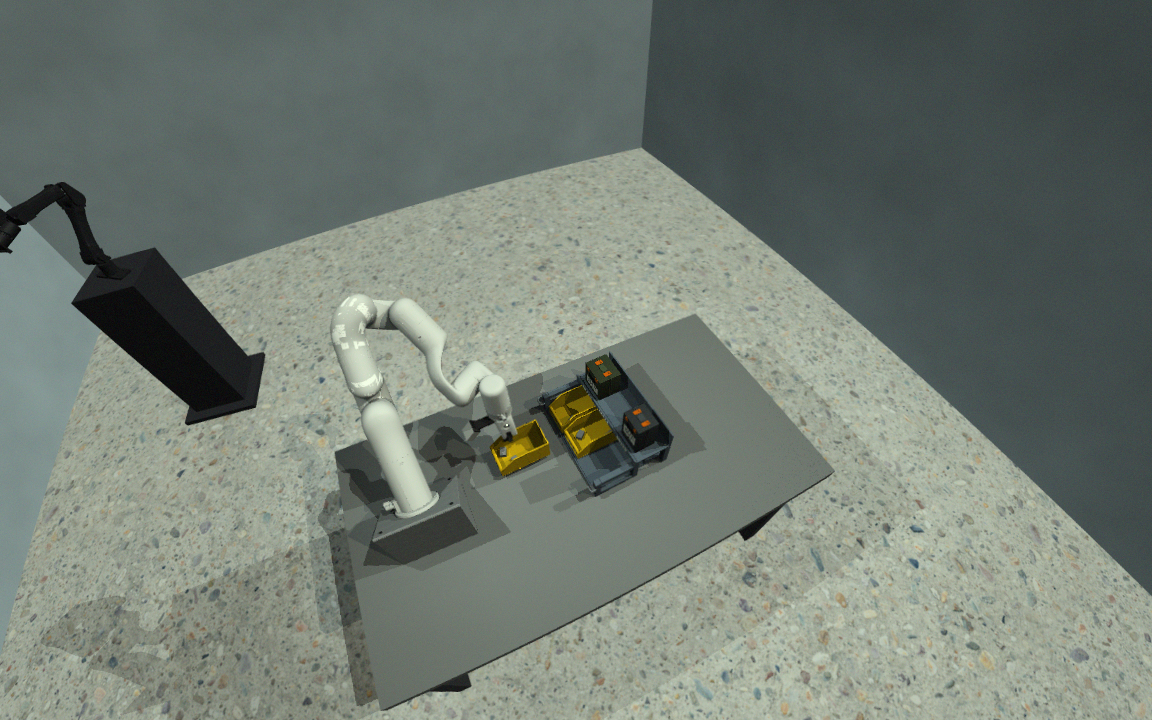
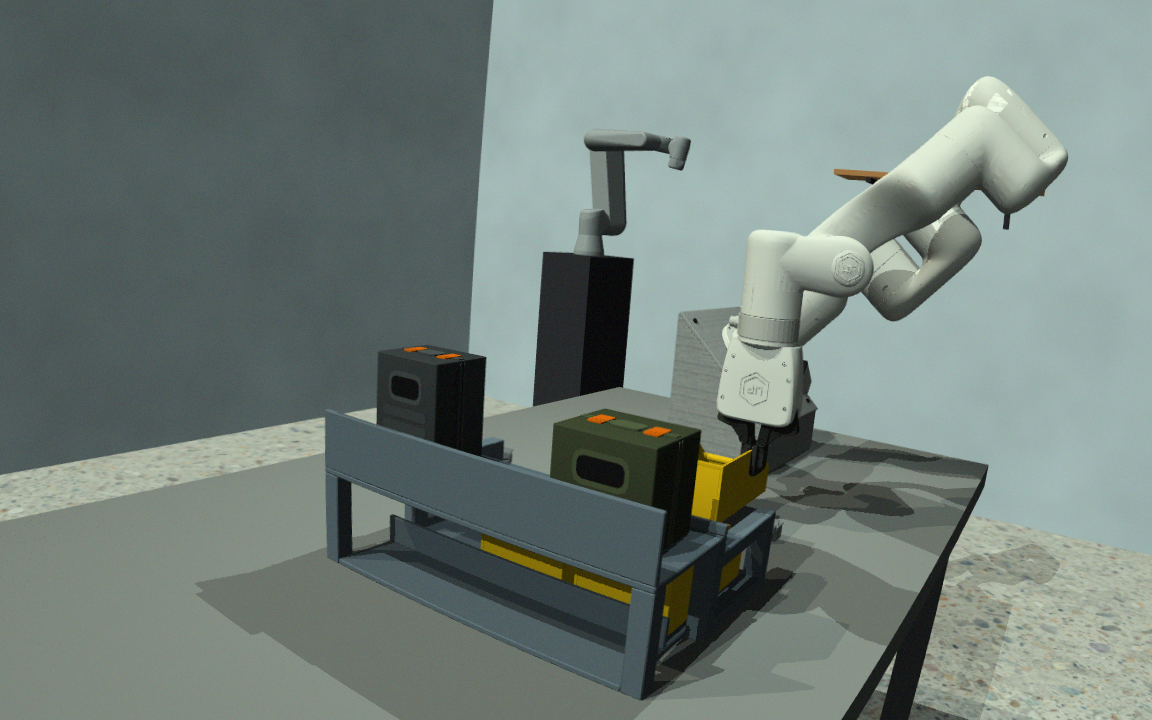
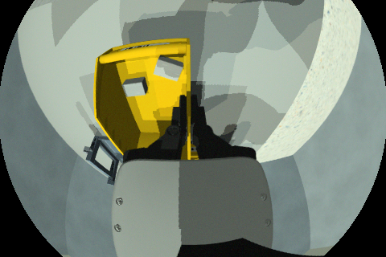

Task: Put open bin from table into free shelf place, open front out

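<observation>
My gripper [image 1: 502, 432] is shut on the wall of the yellow open bin [image 1: 520, 447], with the thin wall between the fingers in the wrist view [image 3: 189, 120]. The bin [image 3: 141, 91] holds two grey parts [image 3: 134, 87]. It hangs a little above the table, in front of the grey shelf [image 1: 602, 420]. In the exterior view the bin [image 2: 728, 488] shows behind the shelf [image 2: 508, 528], under the gripper [image 2: 757, 450]. Two yellow bins [image 1: 578, 419] stand side by side on the shelf. The free place [image 1: 609, 465] is at the row's near end.
A green box [image 1: 603, 374] and a black box [image 1: 643, 428] stand on the shelf's upper board, behind the bins. The arm's grey base [image 1: 423, 528] stands at the table's left. A black pedestal with another arm [image 1: 168, 335] stands on the floor, far left.
</observation>
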`<state>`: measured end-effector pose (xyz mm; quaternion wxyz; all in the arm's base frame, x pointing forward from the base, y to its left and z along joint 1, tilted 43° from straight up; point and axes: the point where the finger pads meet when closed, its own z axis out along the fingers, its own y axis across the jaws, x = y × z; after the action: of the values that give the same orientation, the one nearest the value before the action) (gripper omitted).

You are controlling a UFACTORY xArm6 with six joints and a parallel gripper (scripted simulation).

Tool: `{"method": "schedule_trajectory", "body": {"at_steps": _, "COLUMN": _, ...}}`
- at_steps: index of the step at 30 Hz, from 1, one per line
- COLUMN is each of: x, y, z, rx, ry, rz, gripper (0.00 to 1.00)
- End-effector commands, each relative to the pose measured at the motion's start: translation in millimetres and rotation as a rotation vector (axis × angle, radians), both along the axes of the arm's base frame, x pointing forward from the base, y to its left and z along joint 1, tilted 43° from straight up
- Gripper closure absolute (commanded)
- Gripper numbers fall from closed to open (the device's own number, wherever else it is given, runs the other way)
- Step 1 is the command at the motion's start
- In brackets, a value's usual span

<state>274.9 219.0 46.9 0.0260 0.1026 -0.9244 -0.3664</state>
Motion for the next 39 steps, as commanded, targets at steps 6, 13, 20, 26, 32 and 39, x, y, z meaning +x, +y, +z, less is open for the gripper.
{"method": "schedule_trajectory", "body": {"at_steps": 6, "x": 3.0, "y": -8.7, "z": -7.8, "rx": 0.000, "ry": -0.002, "rz": -0.001, "gripper": 1.00}}
{"method": "schedule_trajectory", "body": {"at_steps": 13, "x": 3.5, "y": -10.8, "z": -9.9, "rx": 0.000, "ry": -0.002, "rz": -0.001, "gripper": 1.00}}
{"method": "schedule_trajectory", "body": {"at_steps": 20, "x": 4.0, "y": -12.8, "z": -11.8, "rx": 0.000, "ry": -0.002, "rz": -0.001, "gripper": 1.00}}
{"method": "schedule_trajectory", "body": {"at_steps": 26, "x": 5.9, "y": -21.2, "z": -20.1, "rx": 0.000, "ry": -0.002, "rz": -0.001, "gripper": 1.00}}
{"method": "schedule_trajectory", "body": {"at_steps": 32, "x": 5.9, "y": -21.2, "z": -20.1, "rx": 0.000, "ry": -0.002, "rz": -0.001, "gripper": 1.00}}
{"method": "schedule_trajectory", "body": {"at_steps": 39, "x": 7.4, "y": -27.5, "z": -26.1, "rx": 0.000, "ry": -0.002, "rz": -0.001, "gripper": 1.00}}
